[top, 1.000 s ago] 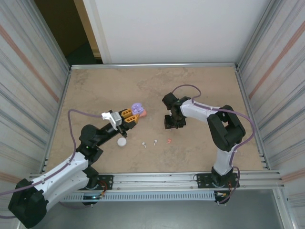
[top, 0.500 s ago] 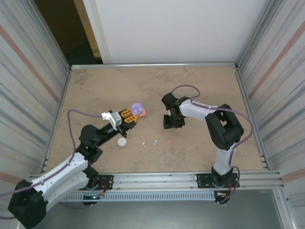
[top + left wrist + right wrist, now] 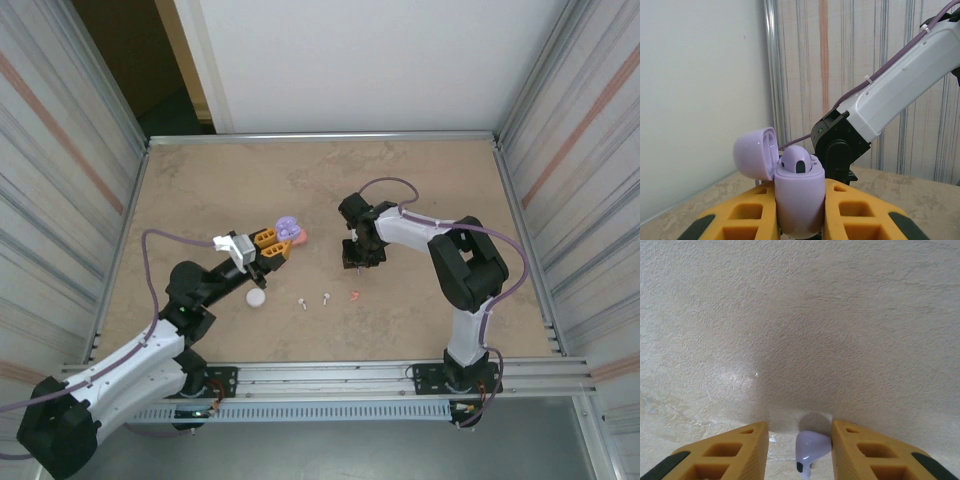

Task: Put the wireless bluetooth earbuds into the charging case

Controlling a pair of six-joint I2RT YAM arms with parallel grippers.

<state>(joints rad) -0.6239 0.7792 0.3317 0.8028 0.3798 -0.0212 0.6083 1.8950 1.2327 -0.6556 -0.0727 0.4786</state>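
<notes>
Entry: earbud job, mid-pick.

L gripper (image 3: 272, 243): clamped on purple charging case (image 3: 799, 200), held upright above table (image 3: 430, 180), left of centre. Lid (image 3: 756, 152) flipped open. Rounded purple piece (image 3: 798, 161) w/ dark spot standing in case mouth, prob. one bud seated; other slot not visible.

R gripper (image 3: 800, 435): low over table centre, jaws apart, straddling purple earbud (image 3: 812, 446). Bud against or v. near one finger (image 3: 860, 450), clear gap to the other, so not pinched yet. Seems to rest on table surface.

Loose stock, nearer near edge than far edge:
- white earbud (image 3: 302, 303), second white earbud (image 3: 326, 297) just beside it.
- coral-pink earbud (image 3: 355, 295), near R gripper on near-edge side.
- white case (image 3: 256, 297), toward left edge, beside L arm.
- coral-pink item (image 3: 301, 237) just beside purple case, poss. another case; too small to tell.

Risks:
- Off-centre closing may push or flick bud across smooth table instead of gripping.
- Pinch on rounded head may squirt it out.
- Twisted pick would put stem wrong way round — jam at case mouth.
- Case gripped by side faces only, so a push from above may slide or tip it in L jaws.
- Lid close to entry path, may get knocked shut.
</notes>
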